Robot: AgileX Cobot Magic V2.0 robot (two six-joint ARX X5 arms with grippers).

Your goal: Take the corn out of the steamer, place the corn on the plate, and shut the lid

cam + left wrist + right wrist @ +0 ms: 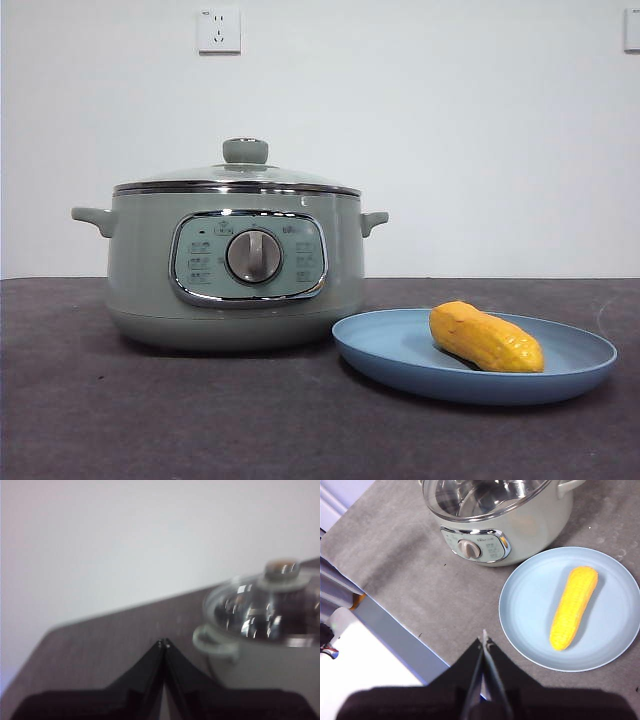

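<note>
We are seeing the corn [486,338] lying on its side in the plate [400,350], just beside the steamer [150,270] on the dark desk [150,420]. The lid [240,178] is sitting closed on the steamer; its inside is looking empty through the glass, though reflections are making that unsure. The left gripper [164,642] is hanging above the desk near the steamer's handle, fingers pressed together, holding nothing. The right gripper [484,639] is hovering high over the desk beside the plate, fingers also together, empty.
</note>
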